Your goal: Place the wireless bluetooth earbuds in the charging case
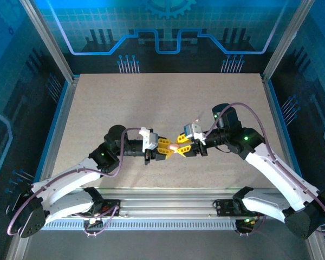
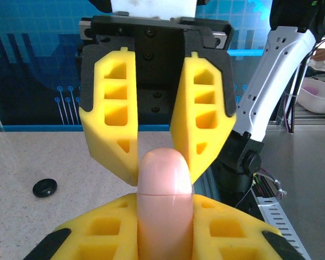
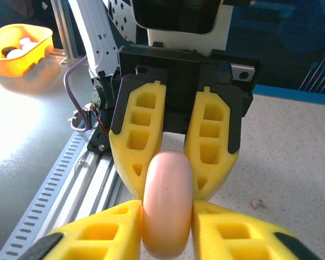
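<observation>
- The left gripper point(image 1: 168, 148) is clenched on the pink charging case point(image 2: 165, 187), grasping its near end.
- The right gripper point(image 1: 180, 147) grips the case's other end, fingers point(image 3: 119, 230) pressed against both sides.
- In the top view the case hangs above the table point(image 1: 151, 97), just 6 o'clock of centre.
- A black disc point(image 2: 44, 188) lies on the table at the case's 9 o'clock in the left wrist view.

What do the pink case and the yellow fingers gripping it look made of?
The pale pink rounded charging case looks like smooth hard plastic: satin sheen, soft highlights, a fine seam across it. The yellow latticed fingers look like matte, slightly grainy plastic, possibly a printed flexible kind; rigidity can't be judged.
</observation>
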